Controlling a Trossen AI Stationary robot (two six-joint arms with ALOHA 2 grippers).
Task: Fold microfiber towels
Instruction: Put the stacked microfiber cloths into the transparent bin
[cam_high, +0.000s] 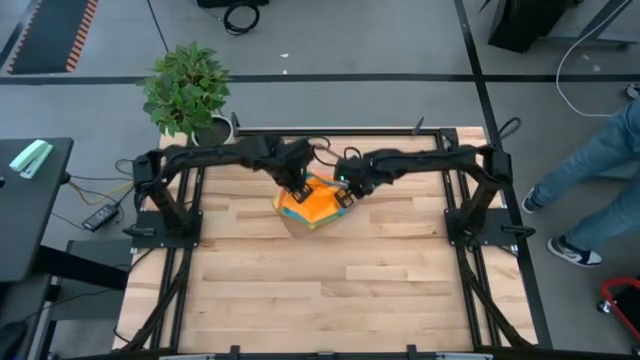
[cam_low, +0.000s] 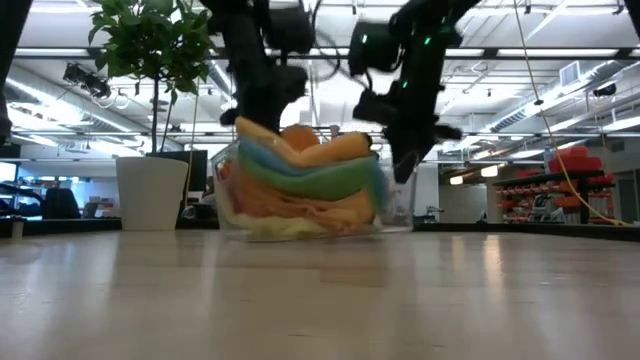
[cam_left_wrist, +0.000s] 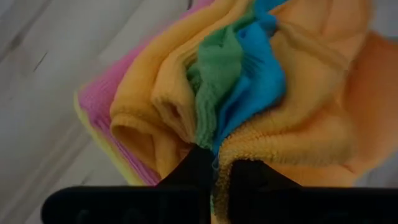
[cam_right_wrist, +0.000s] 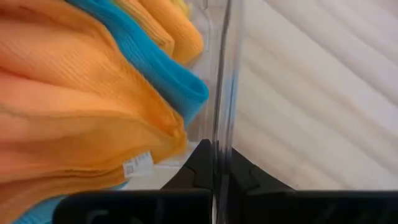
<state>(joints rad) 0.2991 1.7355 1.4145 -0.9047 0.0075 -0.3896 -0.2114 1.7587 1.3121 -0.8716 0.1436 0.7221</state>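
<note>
Our left gripper (cam_left_wrist: 214, 177) pinches the towels (cam_left_wrist: 249, 93) heaped in the bin (cam_right_wrist: 221, 87), upper centre of the table (cam_high: 330, 290); our right gripper (cam_right_wrist: 214, 168) clamps the bin's wall.

Both arms are showing as dark, near-black jointed links, with thin black cables looping off them near the wrists. The right arm (cam_high: 420, 162) is glowing with small green lights by its wrist. Each gripper's fingers (cam_left_wrist: 198, 171) are tapering into matte black wedges.
</note>
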